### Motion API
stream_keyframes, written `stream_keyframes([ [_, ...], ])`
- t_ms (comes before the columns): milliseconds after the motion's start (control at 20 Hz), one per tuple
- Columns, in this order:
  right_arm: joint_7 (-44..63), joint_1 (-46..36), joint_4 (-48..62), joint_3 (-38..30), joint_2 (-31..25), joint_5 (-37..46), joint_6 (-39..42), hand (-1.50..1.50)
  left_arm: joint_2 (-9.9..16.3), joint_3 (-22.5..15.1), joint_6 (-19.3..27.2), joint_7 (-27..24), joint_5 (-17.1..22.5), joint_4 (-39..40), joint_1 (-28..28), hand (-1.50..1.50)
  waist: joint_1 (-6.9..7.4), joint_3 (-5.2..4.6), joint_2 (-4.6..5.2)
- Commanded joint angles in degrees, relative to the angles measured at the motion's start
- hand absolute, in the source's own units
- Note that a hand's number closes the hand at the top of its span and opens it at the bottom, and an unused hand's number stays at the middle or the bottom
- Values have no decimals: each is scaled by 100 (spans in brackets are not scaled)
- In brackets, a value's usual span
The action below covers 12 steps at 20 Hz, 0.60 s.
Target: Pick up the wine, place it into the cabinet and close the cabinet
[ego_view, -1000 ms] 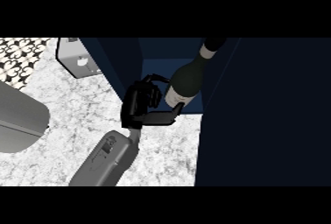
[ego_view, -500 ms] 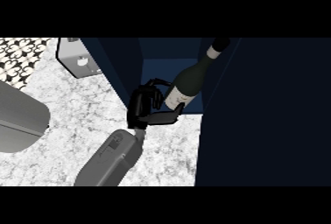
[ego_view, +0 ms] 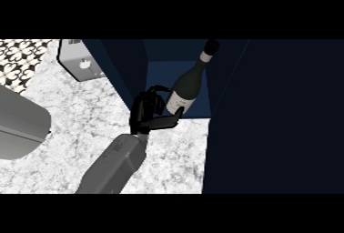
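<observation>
Black left hand (ego_view: 149, 114) curls around the wine bottle's (ego_view: 188, 84) lower body at the dark cabinet's (ego_view: 275, 118) open front, neck tilted inward toward its back.

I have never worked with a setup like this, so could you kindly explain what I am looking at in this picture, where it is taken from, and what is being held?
This is the view from a humanoid robot's head, looking steeply down at a kitchen counter with a speckled white top. The grey tube rising from the lower edge is one forearm, ending in a black hand. It is the left arm; the other hand does not show. Its fingers and thumb are curled round the lower part of a dark wine bottle, which leans with its neck pointing up and to the right, into the open dark blue cabinet. The large dark panel at right looks like the cabinet's door. At upper left stands a small grey box, and a grey rounded object sits at the left edge; I cannot identify either.
</observation>
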Motion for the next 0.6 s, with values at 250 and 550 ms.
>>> stream_keyframes([
  [250,-65,225,-138,-172,-5,-294,101,-150,0,250,-994,-552,590,1209,-419,150,-5,0,1],
  [550,165,-40,-50,-10,19,-81,-45,-150,0,-335,-564,-432,1315,1205,-953,150,-32,-1,3],
])
